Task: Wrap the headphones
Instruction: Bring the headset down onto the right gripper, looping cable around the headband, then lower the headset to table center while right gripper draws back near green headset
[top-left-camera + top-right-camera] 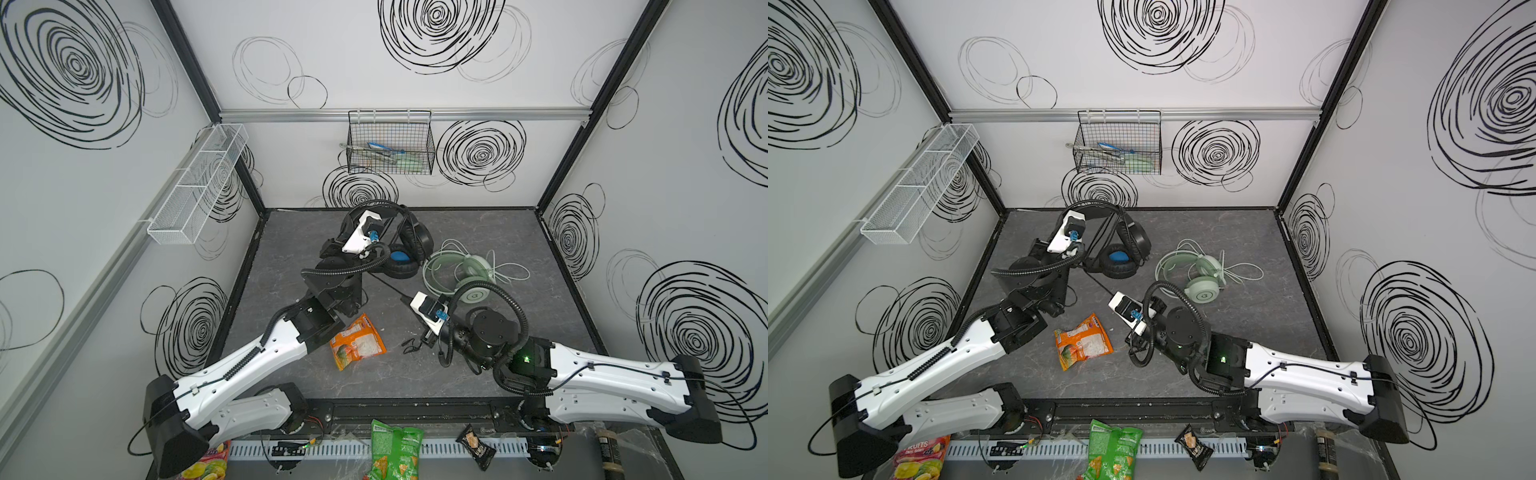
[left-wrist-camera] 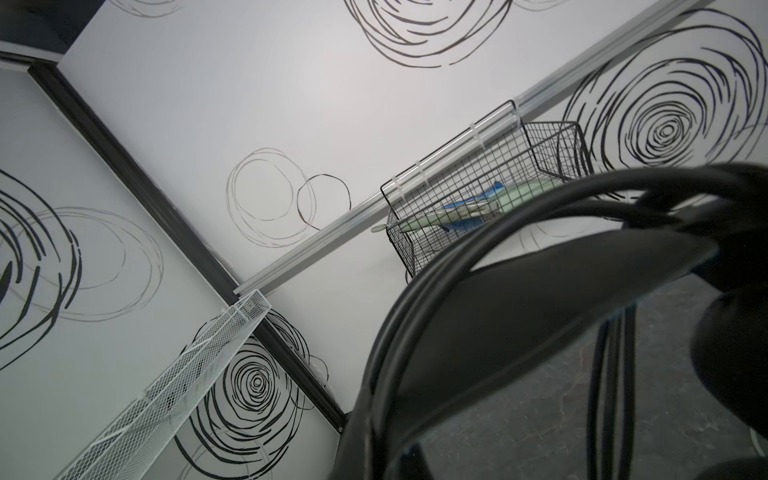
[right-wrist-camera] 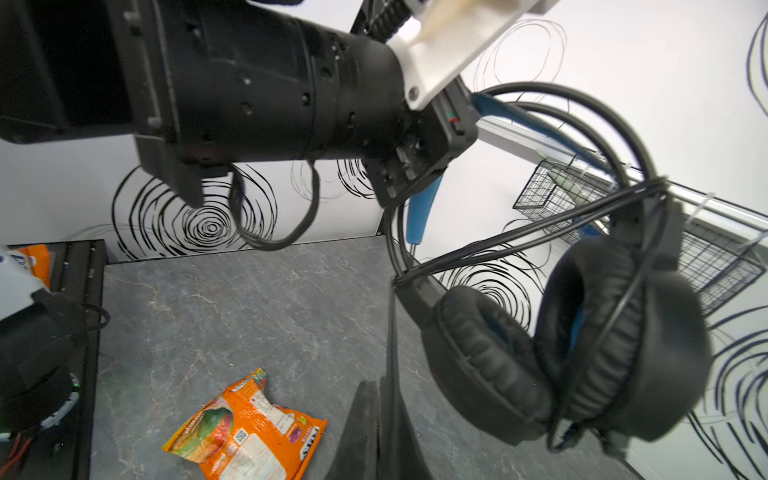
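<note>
The black headphones (image 1: 415, 239) (image 1: 1133, 241) with blue inner earcups hang raised at the back of the table. My left gripper (image 1: 379, 212) (image 1: 1080, 212) (image 2: 386, 453) is shut on their headband (image 2: 519, 311), which fills the lower right of the left wrist view. Several turns of thin black cable (image 3: 540, 237) cross the headband. One taut strand (image 1: 386, 286) (image 3: 390, 332) runs to my right gripper (image 1: 405, 297) (image 1: 1111, 296) (image 3: 380, 386), which is shut on it high over the table's middle. The mint-green headphones (image 1: 473, 266) (image 1: 1204, 270) lie flat at the right with their whitish cable loose.
An orange snack bag (image 1: 357, 340) (image 3: 245, 432) lies between the arms. A black wire basket (image 1: 390, 145) hangs on the back wall and a white mesh tray (image 1: 199, 183) on the left wall. A green bag (image 1: 395, 453) and other packets lie beyond the front rail.
</note>
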Robot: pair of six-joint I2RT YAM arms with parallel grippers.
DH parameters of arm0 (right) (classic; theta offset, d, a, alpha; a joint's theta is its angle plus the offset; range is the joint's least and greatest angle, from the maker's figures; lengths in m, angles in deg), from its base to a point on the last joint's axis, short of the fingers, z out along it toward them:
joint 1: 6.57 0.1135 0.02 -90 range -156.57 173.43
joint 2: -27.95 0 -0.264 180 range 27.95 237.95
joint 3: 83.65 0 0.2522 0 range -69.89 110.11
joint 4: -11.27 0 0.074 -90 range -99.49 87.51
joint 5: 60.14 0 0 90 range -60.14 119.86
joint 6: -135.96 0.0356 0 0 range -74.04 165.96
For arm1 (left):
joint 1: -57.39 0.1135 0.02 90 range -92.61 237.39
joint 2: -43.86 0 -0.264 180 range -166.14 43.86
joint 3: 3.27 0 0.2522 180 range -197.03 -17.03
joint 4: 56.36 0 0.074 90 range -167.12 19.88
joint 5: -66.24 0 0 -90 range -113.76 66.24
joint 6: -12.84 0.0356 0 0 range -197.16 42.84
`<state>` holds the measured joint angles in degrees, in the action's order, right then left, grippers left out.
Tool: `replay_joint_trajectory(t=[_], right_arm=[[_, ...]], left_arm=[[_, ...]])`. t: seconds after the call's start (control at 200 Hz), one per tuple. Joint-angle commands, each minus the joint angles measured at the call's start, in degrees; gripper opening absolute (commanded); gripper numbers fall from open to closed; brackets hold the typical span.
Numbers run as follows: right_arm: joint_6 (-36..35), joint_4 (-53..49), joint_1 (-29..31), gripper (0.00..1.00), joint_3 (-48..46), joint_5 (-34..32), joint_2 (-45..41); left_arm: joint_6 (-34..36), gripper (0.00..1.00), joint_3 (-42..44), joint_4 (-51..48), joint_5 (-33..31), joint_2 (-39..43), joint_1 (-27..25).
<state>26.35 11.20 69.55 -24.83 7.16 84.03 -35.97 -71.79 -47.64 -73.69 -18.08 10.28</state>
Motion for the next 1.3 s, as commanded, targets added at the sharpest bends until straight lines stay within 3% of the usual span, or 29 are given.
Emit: replay_joint_trajectory(t=[0.0,0.305,0.735,1.296], right_arm=[[-3.1,-0.7,-0.6,0.06,2.8,-1.2,-1.7],[-3.9,-3.4,-1.7,0.06,4.2,-2.1,-2.7],[-5.6,-7.6,-2.7,0.1,3.7,-6.4,-3.6],[-2.1,-9.5,-10.3,0.11,2.7,-5.3,-6.3]], left_arm=[[1.4,0.0,0.1,-3.1,0.5,1.4,-0.7],[1.3,0.0,1.0,-14.4,3.0,1.3,-5.1],[0.6,0.0,1.5,-27.0,-0.1,3.2,-9.0],[-7.2,0.0,-1.8,-38.9,9.2,10.0,-11.2]])
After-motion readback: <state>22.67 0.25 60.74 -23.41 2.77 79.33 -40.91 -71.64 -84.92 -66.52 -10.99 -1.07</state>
